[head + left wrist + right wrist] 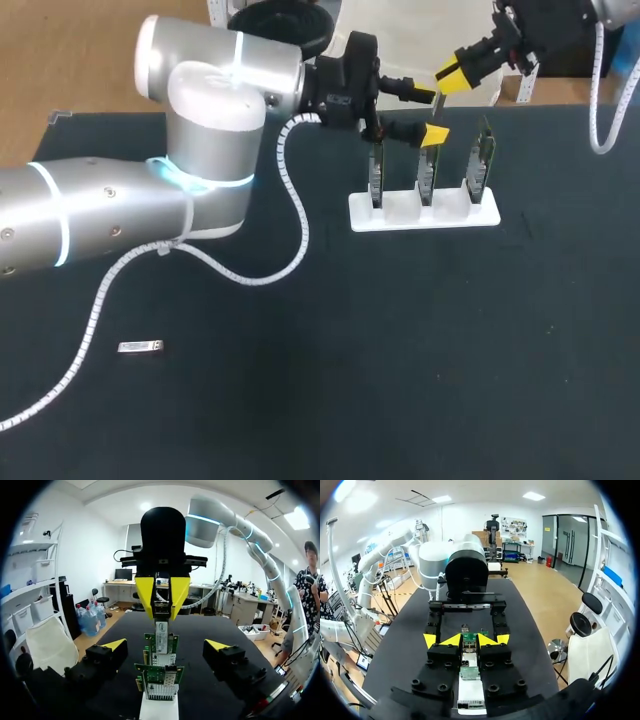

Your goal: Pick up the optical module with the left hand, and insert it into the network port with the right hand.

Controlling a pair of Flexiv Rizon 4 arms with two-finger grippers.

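My right gripper [452, 76] hangs above the middle network card [428, 175], shut on a slim silver optical module [161, 636] that points down at the card's top edge. In the right wrist view the module [468, 667] sits between my right gripper's [470, 640] yellow tips, with the green card [470, 635] just ahead. My left gripper [166, 646] stands open, one yellow tip on each side of the cards and module, touching neither. From the head view it [430, 112] reaches in from the left, just under the right gripper.
Three green cards stand upright in a white stand [425, 216] at the table's far middle. A second silver module [140, 347] lies flat at the near left. The left arm's white cable [290, 215] loops over the dark tabletop.
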